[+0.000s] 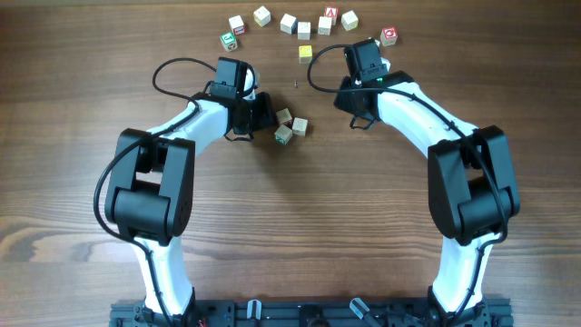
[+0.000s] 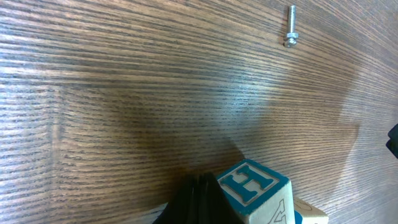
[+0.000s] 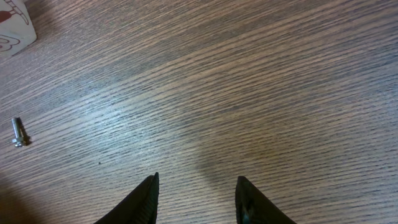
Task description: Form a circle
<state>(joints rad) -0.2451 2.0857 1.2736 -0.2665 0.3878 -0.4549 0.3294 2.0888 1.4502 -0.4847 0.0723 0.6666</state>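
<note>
No full circle shows, only a tight group of three pale letter cubes [image 1: 289, 125] at mid table. My left gripper [image 1: 264, 114] is shut just left of them. In the left wrist view its closed tips [image 2: 200, 182] rest against the side of a cube with a blue H [image 2: 252, 185], and a second cube [image 2: 309, 213] peeks out behind it. My right gripper [image 1: 355, 109] hovers to the right of the group. It stands open over bare wood [image 3: 196, 182], with nothing between its fingers.
A loose arc of several similar cubes [image 1: 304, 23] runs along the far edge, with a single yellow cube [image 1: 305, 53] below it. A small screw [image 1: 296, 84] [image 2: 291, 28] [image 3: 17, 132] lies between the arms. A pale cube with red marks [image 3: 12, 28] shows at a corner.
</note>
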